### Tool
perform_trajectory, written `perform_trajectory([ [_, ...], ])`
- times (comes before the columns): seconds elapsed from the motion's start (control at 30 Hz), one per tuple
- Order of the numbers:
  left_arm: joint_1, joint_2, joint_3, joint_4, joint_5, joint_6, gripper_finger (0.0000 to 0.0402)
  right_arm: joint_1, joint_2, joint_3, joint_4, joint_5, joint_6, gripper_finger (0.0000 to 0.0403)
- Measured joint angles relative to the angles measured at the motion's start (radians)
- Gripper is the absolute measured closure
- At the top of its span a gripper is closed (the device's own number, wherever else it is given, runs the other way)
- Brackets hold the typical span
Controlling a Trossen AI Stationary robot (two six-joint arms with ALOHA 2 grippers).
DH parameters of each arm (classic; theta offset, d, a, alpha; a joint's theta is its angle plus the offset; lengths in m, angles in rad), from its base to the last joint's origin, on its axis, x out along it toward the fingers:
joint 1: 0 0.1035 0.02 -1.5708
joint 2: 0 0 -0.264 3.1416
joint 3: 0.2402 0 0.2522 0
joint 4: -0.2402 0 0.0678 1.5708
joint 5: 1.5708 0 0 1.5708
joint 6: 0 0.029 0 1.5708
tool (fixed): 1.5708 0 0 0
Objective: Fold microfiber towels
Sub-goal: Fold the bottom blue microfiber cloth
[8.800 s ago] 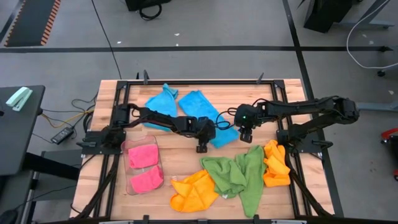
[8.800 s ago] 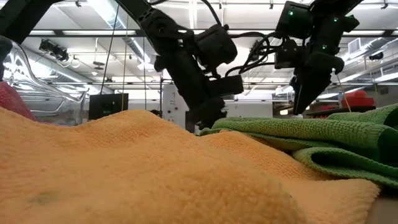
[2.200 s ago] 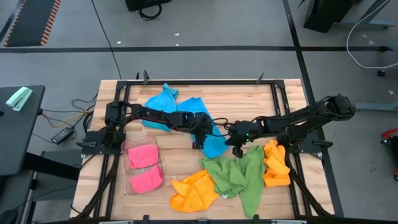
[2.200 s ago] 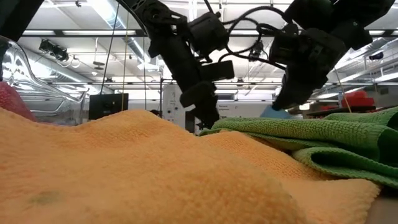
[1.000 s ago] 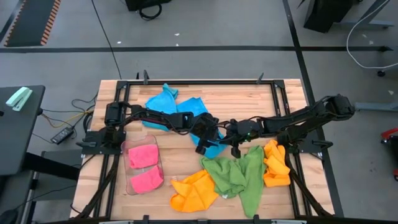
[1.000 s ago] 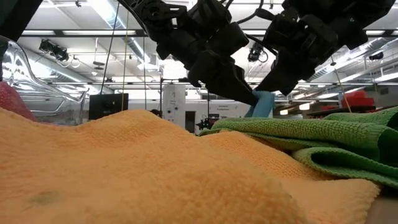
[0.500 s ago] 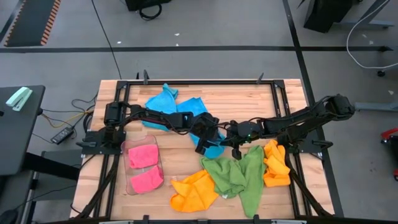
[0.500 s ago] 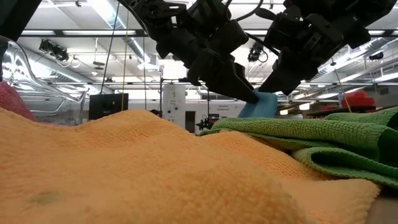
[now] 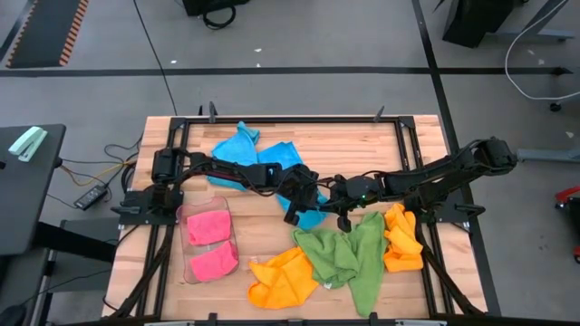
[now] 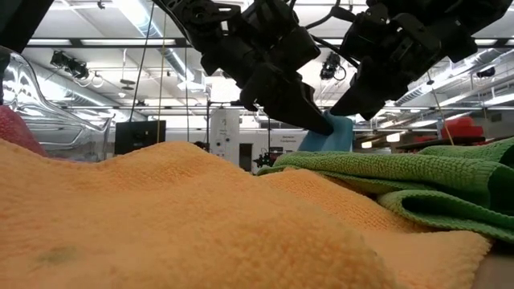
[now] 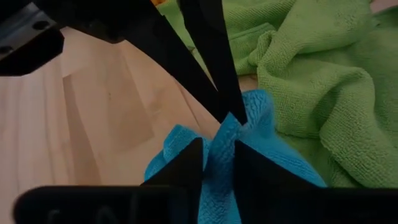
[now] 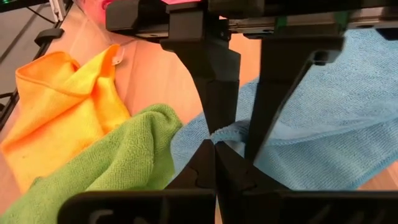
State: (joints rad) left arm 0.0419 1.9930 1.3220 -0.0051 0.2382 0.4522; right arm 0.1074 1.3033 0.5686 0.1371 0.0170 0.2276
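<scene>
We are working the soft sky-blue microfiber towel (image 9: 292, 161) lying at the middle of the slatted wooden table (image 9: 362, 145), its near corner reaching down beside the crumpled green towel (image 9: 349, 255). Both grippers are meeting over that corner: the left gripper (image 9: 292, 214) is closing its 2 dark fingers on a pinched ridge of blue cloth, as its wrist view shows fabric bunching between them, and the right gripper (image 12: 214, 146) is sitting just opposite, pinching the same corner with its fingers fully together on a thin pleat. In the low view the blue corner (image 10: 333, 132) is standing lifted off the wood between the 2 tools, which suggests we are passing or sharing the edge so that it can be carried across for the fold. A second blue towel (image 9: 237, 143) is lying at the far left, orange towels (image 9: 283, 279) are waiting at the near edge and near right, and 2 folded pink towels (image 9: 208, 226) are resting in the clear plastic tray (image 9: 188, 272) at the left, presumably finished.
</scene>
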Motion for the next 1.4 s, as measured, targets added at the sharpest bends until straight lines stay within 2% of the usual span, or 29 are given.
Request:
perform_trajectory([
  [0.1,0.000,0.000,0.000,-0.003,0.000,-0.032,0.0360,0.000,0.000,0.000,0.000,0.002,0.001,0.0396],
  [0.2,0.000,-0.006,0.000,-0.032,0.000,-0.063,0.0390,0.000,0.000,0.000,-0.002,0.022,0.001,0.0370],
  [0.43,0.000,-0.060,0.001,-0.216,-0.019,-0.106,0.0390,0.000,-0.024,0.000,-0.059,0.027,-0.004,0.0283],
  [0.57,-0.001,-0.102,0.001,-0.304,-0.021,-0.128,0.0393,0.001,-0.039,0.000,-0.071,0.027,-0.043,0.0258],
  [0.77,-0.016,-0.121,-0.002,-0.508,-0.025,-0.119,0.0372,0.000,0.034,-0.027,-0.062,0.031,-0.098,0.0256],
  [0.9,-0.033,-0.123,0.000,-0.591,-0.024,-0.117,0.0384,-0.011,0.116,-0.045,-0.002,0.064,-0.101,0.0265],
  [1.1,-0.042,-0.122,0.000,-0.682,-0.025,-0.138,0.0388,-0.047,0.218,-0.045,0.057,0.050,-0.105,0.0273],
  [1.27,-0.043,-0.122,0.000,-0.700,-0.050,-0.160,0.0366,-0.070,0.240,-0.035,0.071,0.026,-0.108,0.0276],
  [1.4,-0.042,-0.122,0.000,-0.710,-0.086,-0.159,0.0374,-0.104,0.200,-0.035,0.024,0.023,-0.078,0.0276],
])
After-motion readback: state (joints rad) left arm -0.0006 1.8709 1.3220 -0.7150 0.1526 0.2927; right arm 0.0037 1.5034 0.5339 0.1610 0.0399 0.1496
